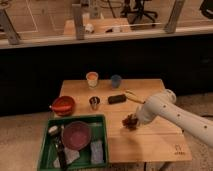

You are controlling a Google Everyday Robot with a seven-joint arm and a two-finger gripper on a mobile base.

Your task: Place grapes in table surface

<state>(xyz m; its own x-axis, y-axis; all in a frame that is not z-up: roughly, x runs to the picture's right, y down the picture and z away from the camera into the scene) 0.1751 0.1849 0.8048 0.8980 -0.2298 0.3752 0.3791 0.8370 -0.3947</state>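
Tan wood is most of what you get: the table surface (150, 142) fills the middle, with a small dark logo near its front right corner. Next biggest is the green tray (46, 150) hanging at the front left, holding a maroon bowl (76, 135) and some bits I can't make out. The white robot arm (172, 112) comes in from the right, and its gripper (134, 120) sits low over the table's middle (can't tell how far the jaws are spread). The grapes (130, 121) are right at the gripper tip, down at the wood. Smaller stuff behind: red bowl (63, 105), flat black object (116, 99), orange cup (92, 79), blue cup (116, 80), metal cup (94, 103).
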